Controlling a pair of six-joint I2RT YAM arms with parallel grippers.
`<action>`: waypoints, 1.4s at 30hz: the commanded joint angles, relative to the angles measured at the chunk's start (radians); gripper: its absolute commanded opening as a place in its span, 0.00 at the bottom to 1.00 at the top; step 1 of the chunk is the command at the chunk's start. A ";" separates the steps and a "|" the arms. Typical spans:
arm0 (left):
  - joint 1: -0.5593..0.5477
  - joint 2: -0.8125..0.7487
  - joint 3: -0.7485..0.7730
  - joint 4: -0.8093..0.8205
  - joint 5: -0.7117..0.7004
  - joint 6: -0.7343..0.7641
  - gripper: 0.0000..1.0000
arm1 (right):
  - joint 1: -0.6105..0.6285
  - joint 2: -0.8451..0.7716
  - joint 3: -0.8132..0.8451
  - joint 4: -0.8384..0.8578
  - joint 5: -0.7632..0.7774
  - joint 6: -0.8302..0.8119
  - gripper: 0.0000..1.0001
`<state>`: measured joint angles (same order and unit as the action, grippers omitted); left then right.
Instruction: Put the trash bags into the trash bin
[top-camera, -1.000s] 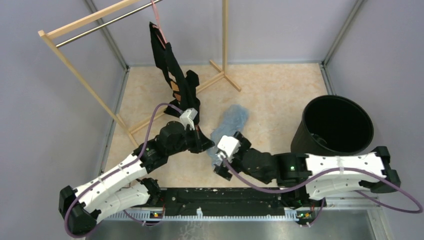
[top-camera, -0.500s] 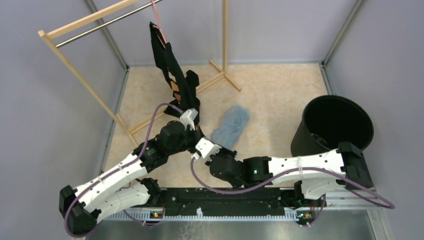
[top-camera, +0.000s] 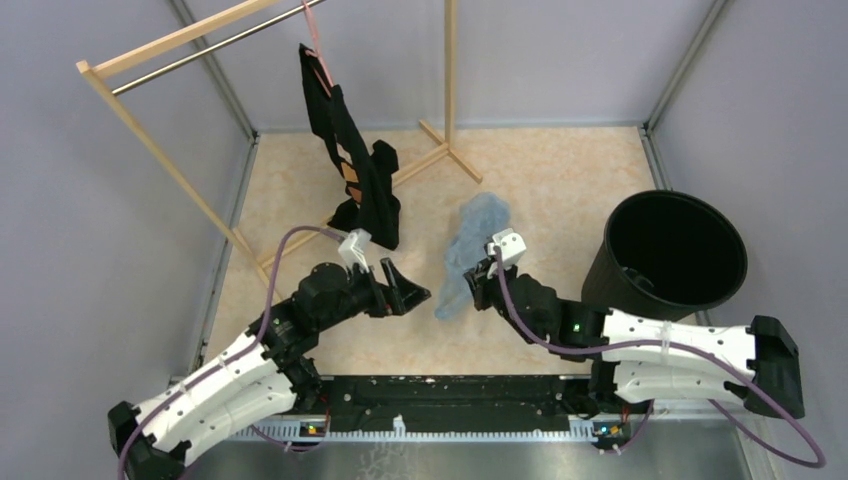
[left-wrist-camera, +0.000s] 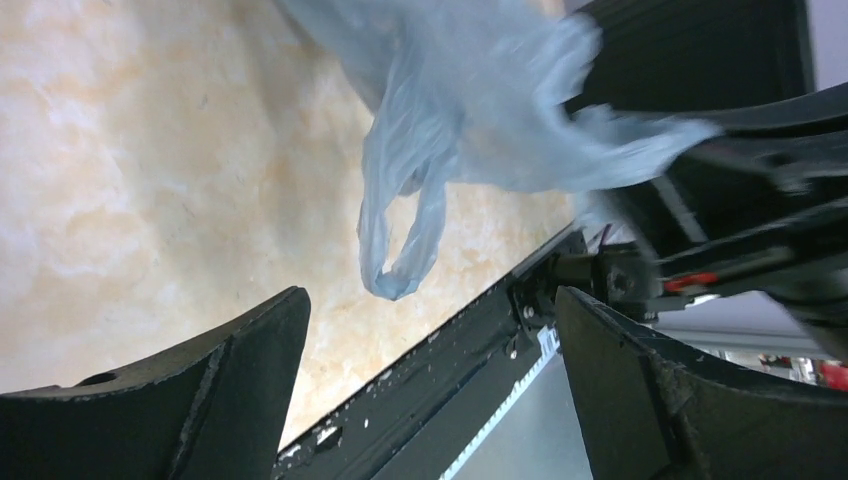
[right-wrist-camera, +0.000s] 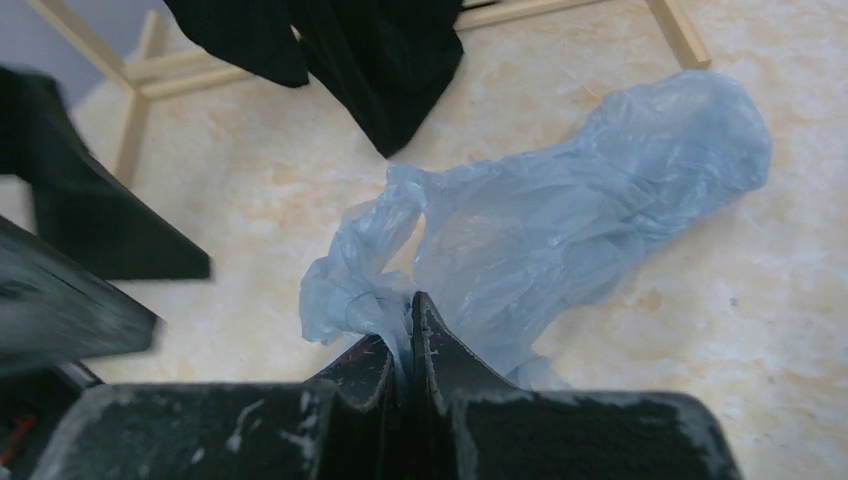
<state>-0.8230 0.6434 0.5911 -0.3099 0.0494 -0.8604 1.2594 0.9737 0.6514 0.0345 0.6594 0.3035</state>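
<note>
The trash bag (top-camera: 470, 245) is a pale blue, wrinkly film bag lying on the beige floor at the middle. My right gripper (top-camera: 480, 285) is shut on its near, bunched end, and the film (right-wrist-camera: 600, 200) is pinched between the closed tips of the right gripper (right-wrist-camera: 405, 320). My left gripper (top-camera: 408, 292) stands open just left of the bag and holds nothing. In the left wrist view a loop of the bag (left-wrist-camera: 400, 240) hangs beyond the wide-apart fingers of the left gripper (left-wrist-camera: 430, 298). The black round trash bin (top-camera: 605, 275) stands upright at the right.
A wooden clothes rack (top-camera: 200, 40) stands at the back left. A black garment with orange patches (top-camera: 350, 170) hangs from it down to the floor, close to the bag and my left gripper. The rack's foot bars (top-camera: 440, 155) lie on the floor behind.
My left gripper has opened, let go of the bag and drawn back a little to the left. My right gripper has shut on the bag's near end, and the bag has shifted right.
</note>
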 joint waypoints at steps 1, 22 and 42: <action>-0.002 0.060 -0.130 0.214 0.152 -0.107 0.98 | -0.011 -0.029 -0.012 0.137 -0.037 0.132 0.00; -0.004 0.280 -0.147 0.377 0.113 -0.094 0.51 | -0.012 -0.107 -0.078 0.081 -0.049 0.210 0.00; -0.006 0.339 -0.219 0.523 0.273 -0.156 0.83 | -0.012 -0.088 -0.044 0.055 -0.042 0.243 0.00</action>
<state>-0.8249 0.9432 0.4313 0.0406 0.2211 -0.9565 1.2533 0.8581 0.5621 0.0410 0.6346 0.5327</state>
